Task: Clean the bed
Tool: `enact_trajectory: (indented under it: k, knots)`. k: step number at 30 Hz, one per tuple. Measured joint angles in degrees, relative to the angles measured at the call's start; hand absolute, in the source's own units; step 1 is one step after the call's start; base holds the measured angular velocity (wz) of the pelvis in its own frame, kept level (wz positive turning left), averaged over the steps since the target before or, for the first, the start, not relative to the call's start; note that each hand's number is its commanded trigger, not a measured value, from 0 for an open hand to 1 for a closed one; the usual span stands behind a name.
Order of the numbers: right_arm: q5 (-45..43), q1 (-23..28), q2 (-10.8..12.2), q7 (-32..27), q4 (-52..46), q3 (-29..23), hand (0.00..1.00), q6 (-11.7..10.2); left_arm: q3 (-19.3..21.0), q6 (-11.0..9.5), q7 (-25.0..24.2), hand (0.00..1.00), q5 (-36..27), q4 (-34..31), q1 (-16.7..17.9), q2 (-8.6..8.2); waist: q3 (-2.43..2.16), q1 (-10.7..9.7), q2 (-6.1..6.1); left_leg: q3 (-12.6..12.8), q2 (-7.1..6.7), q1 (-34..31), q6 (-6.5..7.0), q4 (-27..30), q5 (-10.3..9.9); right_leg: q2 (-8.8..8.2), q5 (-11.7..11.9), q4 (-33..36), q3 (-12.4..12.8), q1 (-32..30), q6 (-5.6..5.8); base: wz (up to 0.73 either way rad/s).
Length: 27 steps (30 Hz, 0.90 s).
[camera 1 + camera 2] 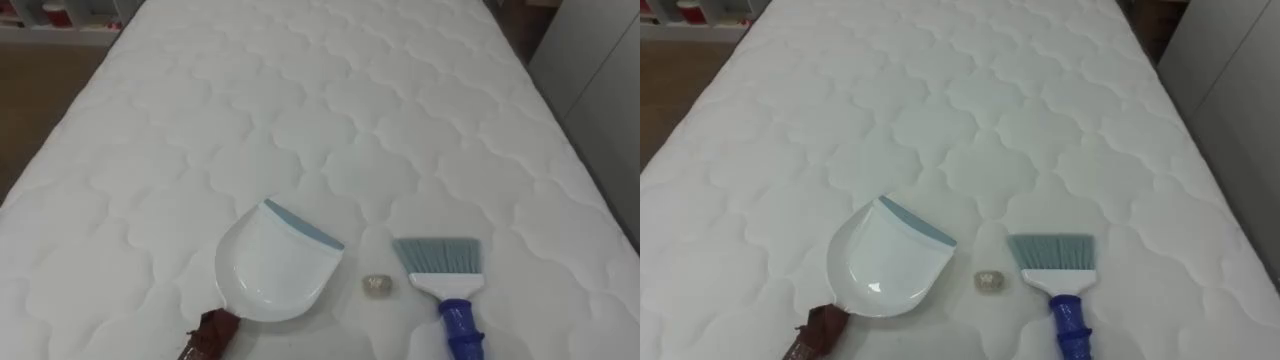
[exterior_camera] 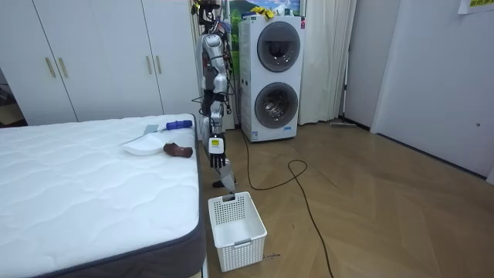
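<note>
White quilted mattress [image 1: 330, 110] spans the eye views, sweeping kit near its close edge. A white slatted basket [image 2: 239, 232] sits on the floor by the bed corner. Dustpan [image 1: 275, 265] (white, blue-grey lip, brown handle) lies w/ handle toward the robot. Hand brush [image 1: 448, 290], blue handle, lies near its right. Robot stands at the bed end, left hand [image 2: 218, 161] hanging well apart from the tools; fully open. Small crumpled scrap [image 1: 377, 285] rests btwn pan and brush, touching neither. Step in hand, prob: sweeping not yet begun, tools unpicked. Next move calls for gripping both handles, then brushing the scrap leftward into the pan
</note>
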Motion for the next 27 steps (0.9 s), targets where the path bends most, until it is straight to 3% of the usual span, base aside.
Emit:
enact_trajectory:
  k: [14,27]
  knots:
    - [-0.4,0.0,0.0,-0.4,0.0,0.0,0.0,0.0,0.0,0.0,0.1,0.0,-0.1,0.0,0.2,-0.01,-0.01,-0.1,0.1,-0.1,0.02,-0.1,0.0,0.9,0.0,-0.05,0.0,0.0,-0.5,0.1,-0.02,0.0]
    - [-0.3,-0.1,-0.2,-1.6,-0.3,-0.1,0.0,-0.7,0.2,-0.9,5.0,0.0,-0.1,-0.1,0.2,-0.1,-0.2,0.0,0.7,0.0,0.02,0.1,-0.03,0.9,0.0,-0.06,0.0,0.0,-0.6,0.3,-0.08,0.0]
